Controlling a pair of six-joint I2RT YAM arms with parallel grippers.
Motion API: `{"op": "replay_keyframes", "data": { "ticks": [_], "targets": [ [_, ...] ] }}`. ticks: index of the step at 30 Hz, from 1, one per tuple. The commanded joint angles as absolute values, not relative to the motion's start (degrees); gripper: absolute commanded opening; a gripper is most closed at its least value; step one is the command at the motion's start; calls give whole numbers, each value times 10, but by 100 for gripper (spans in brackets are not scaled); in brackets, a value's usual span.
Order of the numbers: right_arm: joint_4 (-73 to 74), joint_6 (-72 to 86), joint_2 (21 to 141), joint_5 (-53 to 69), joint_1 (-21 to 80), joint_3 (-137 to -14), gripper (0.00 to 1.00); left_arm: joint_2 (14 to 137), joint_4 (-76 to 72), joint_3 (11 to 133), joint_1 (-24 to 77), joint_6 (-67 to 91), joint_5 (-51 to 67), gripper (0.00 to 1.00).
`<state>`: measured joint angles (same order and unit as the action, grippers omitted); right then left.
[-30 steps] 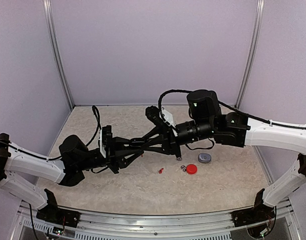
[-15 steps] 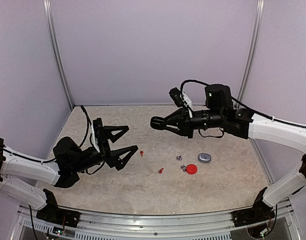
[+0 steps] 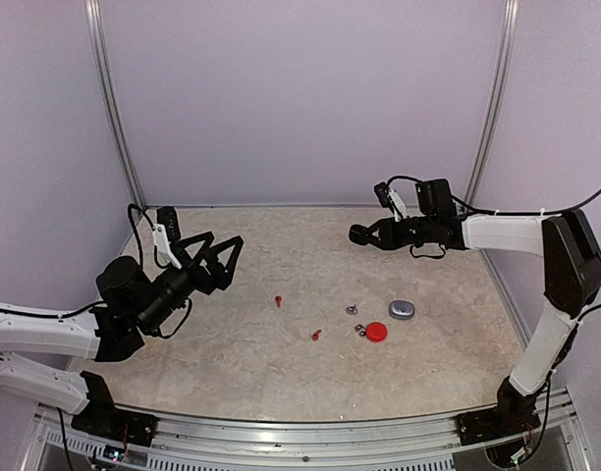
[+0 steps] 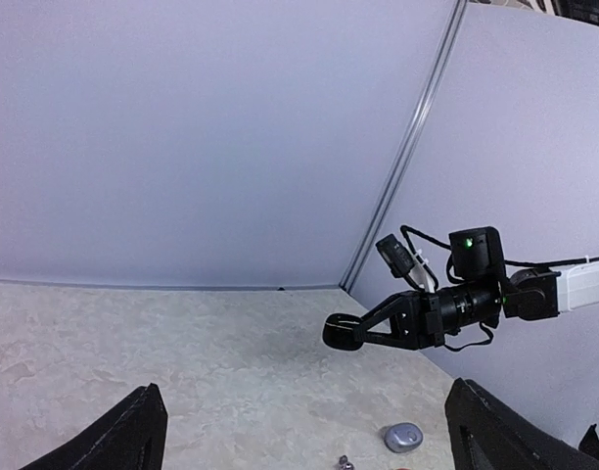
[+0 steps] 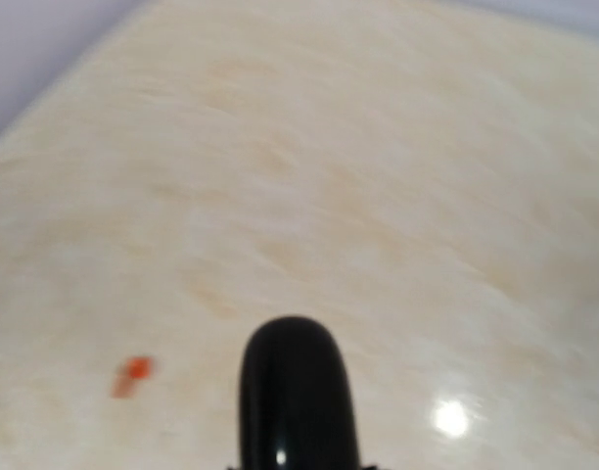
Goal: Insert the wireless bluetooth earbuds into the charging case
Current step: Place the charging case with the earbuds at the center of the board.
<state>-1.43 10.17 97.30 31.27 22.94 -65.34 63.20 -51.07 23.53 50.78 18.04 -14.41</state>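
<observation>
At the left, high above the worktop point(image 3: 232, 383): left gripper point(image 3: 232, 262), jaws spread wide, nothing between them. Right of it and lower, flat on the worktop: first red earbud point(image 3: 278, 299), then second red earbud point(image 3: 316, 335), then silver-grey earbuds point(image 3: 352, 310) just beside a red case point(image 3: 376, 332) and a grey case point(image 3: 402, 310). Behind those, aloft: right gripper point(image 3: 364, 235), jaws narrow on a black rounded piece point(image 4: 339, 333), probably a case. Nearer the first red earbud, by the look of it: the left arm. Long axis of that bud too small to tell.
</observation>
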Motion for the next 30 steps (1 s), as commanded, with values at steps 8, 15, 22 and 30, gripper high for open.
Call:
{"op": "replay_keyframes", "data": {
  "ticks": [8, 15, 22, 30],
  "targets": [
    [10, 105, 1162, 337, 151, -779, 9, 631, -432, 249, 487, 224, -185, 99],
    [10, 113, 1237, 353, 133, -832, 10, 644, -391, 269, 487, 201, -185, 99],
    [18, 113, 1276, 354, 123, -863, 16, 652, -390, 272, 487, 193, -181, 99],
    [35, 105, 1305, 353, 114, -887, 31, 667, -384, 288, 487, 188, -178, 99]
  ]
}}
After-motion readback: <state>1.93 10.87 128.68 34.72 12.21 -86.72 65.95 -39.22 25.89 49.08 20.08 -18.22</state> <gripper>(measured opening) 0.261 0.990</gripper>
